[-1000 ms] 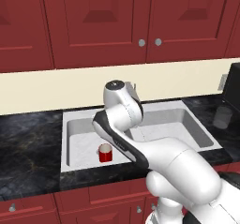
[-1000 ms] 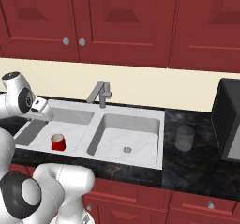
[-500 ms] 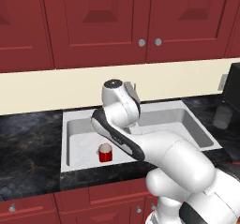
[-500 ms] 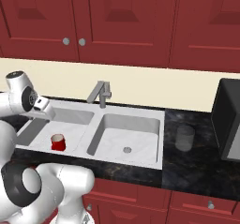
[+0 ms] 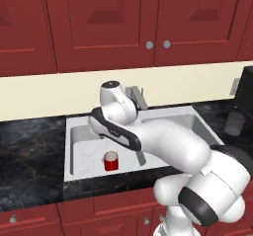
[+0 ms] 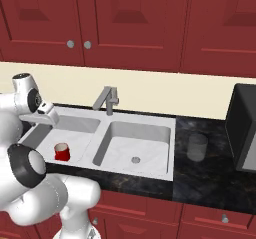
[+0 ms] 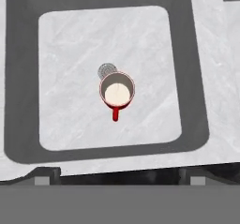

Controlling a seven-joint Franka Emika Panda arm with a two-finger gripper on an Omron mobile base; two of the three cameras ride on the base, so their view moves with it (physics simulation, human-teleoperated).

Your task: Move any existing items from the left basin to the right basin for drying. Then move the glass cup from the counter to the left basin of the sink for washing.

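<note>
**Red cup waits in the left basin**

On the black marble surface (image 6: pixel 210 175) under red cabinets, we see the white sink (image 6: pixel 172 148). The red cup (image 5: pixel 111 161) stands upright in the left basin (image 7: pixel 65 54), just beside its drain (image 7: pixel 104 70). Our hand (image 7: pixel 117 175) hangs above it, released and holding nothing. The glass cup (image 6: pixel 197 147) stands right of the sink.

Dark red wall cabinets (image 6: pixel 130 23) with round silver knobs hang above a cream backsplash (image 6: pixel 150 90)
</note>
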